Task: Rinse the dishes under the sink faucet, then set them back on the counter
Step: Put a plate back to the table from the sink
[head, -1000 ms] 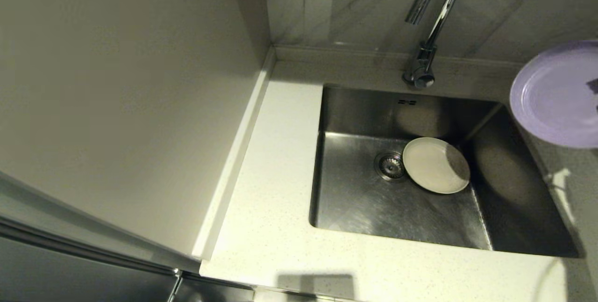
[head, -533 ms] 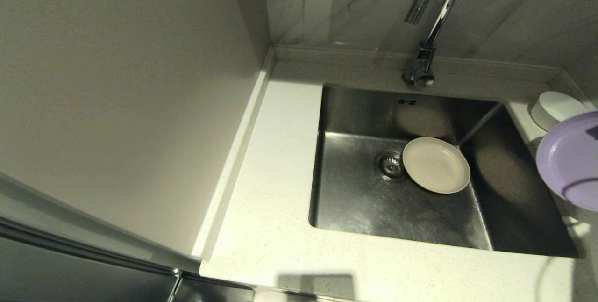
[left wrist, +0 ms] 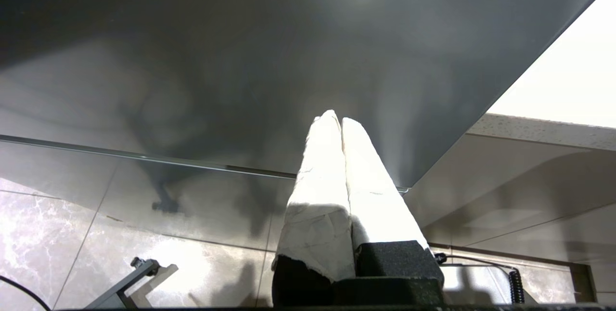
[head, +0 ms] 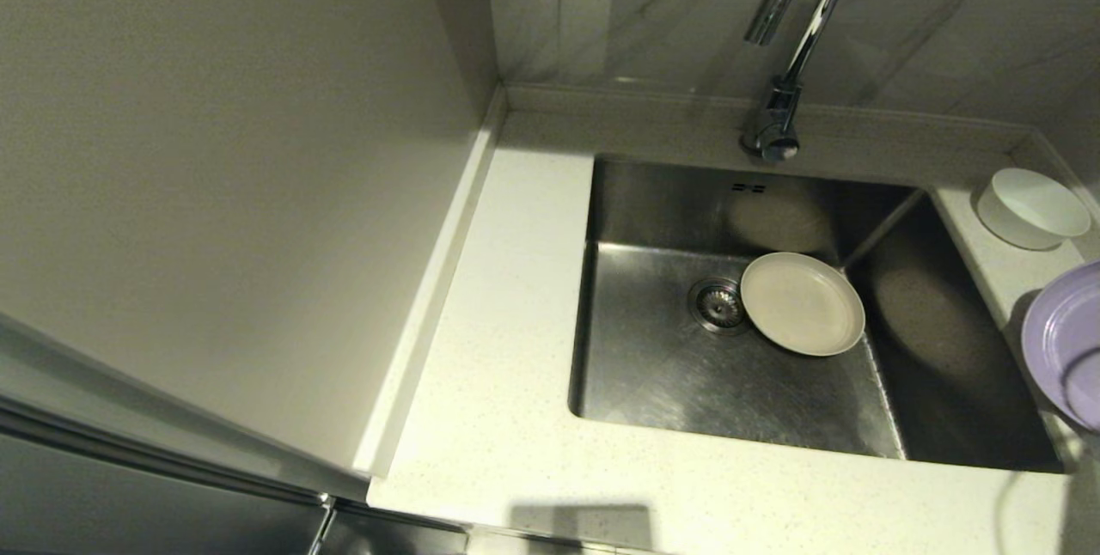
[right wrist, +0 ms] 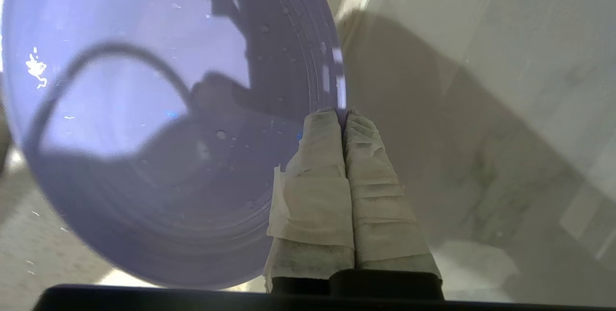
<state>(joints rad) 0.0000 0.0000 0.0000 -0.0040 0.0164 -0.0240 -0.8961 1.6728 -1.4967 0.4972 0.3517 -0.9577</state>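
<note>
My right gripper (right wrist: pixel 340 114) is shut on the rim of the lavender plate (right wrist: pixel 159 123), which carries water drops. In the head view that lavender plate (head: pixel 1066 353) hangs tilted at the right edge, over the counter (head: pixel 498 417) beside the sink (head: pixel 653 383); the gripper itself is out of that view. The beige plate (head: pixel 802 303) lies in the basin next to the drain strainer (head: pixel 718 305). The white bowl (head: pixel 1029 207) stands on the counter at the back right. The chrome faucet (head: pixel 791 39) rises behind the sink. My left gripper (left wrist: pixel 335 117) is shut, holds nothing, and hangs low by dark cabinet fronts.
A tall pale panel (head: pixel 223 177) walls off the left of the counter. Grey marbled tiles (head: pixel 653 14) back the sink. A cable (head: pixel 1001 512) shows at the front right corner.
The lavender plate has moved right and towards me, from beside the faucet down to the right edge of the view. This uncovered the white bowl. The beige plate has not moved.
</note>
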